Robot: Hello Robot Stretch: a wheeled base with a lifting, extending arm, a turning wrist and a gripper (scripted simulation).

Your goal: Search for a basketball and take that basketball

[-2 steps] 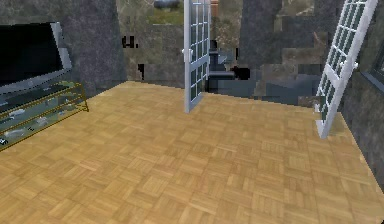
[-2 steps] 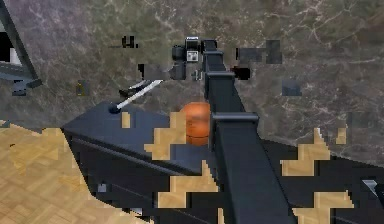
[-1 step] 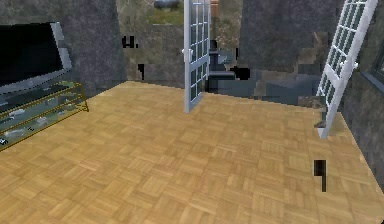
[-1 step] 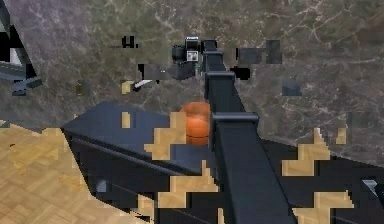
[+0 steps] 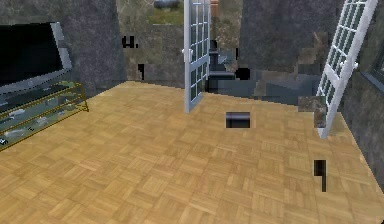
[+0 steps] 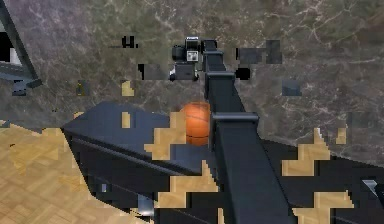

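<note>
In the arm side view, an orange basketball (image 6: pixel 195 120) is seen resting on the top of a dark desk (image 6: pixel 110 130). The ball lies near the middle of the picture, just left of the arm (image 6: pixel 235 150), and its right edge is overlapped by that dark square bar. The arm is extended across the desk top towards a grey marbled wall (image 6: pixel 300 40). At the arm's far end two small white squares with black marks are seen, and the gripper (image 6: pixel 180 57) is placed just left of them, against the wall and farther out than the ball. The gripper's far end cannot be made out, so it cannot be told how its fingers are set or whether anything is held. Whether the gripper is over the desk's far edge or past it cannot be told either. Wooden parquet floor (image 6: pixel 30 170) is seen to the left of the desk.

In the forward view, the same kind of parquet is spread across a room bounded by dark marbled walls. A black television (image 5: pixel 30 52) is set on a glass stand (image 5: pixel 40 108) at the left edge. A white-framed glazed door (image 5: pixel 198 55) is seen near the middle, and a second white-framed glazed panel (image 5: pixel 343 60) is seen at the right.
</note>
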